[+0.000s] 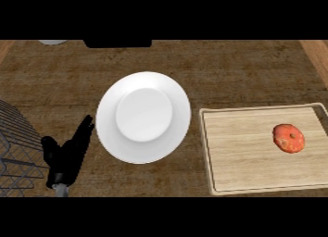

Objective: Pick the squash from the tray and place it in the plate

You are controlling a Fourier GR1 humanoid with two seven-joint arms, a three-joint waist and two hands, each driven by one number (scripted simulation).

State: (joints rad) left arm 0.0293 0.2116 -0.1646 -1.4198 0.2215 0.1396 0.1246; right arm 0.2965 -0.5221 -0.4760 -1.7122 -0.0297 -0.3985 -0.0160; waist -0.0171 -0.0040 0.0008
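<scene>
Nearest me, at the lower left, my left hand [67, 155] rests with fingers straight and relaxed, holding nothing, just left of the white plate [143, 117]. Right of the plate, the orange squash [289, 138] lies on the wooden tray [242, 152].

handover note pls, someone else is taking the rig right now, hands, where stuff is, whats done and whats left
Left hand: open, fingers straight, resting at the lower left beside the plate, holding nothing.
Right hand: not in view.
Squash: lying on the wooden tray, in its right half, untouched.
Plate: white, bare, on the counter left of the tray.
Wire rack sits at the far left edge.
Done: nothing yet.
Left: grasp the squash, lift it off the tray, carry it left, set it in the plate.
</scene>
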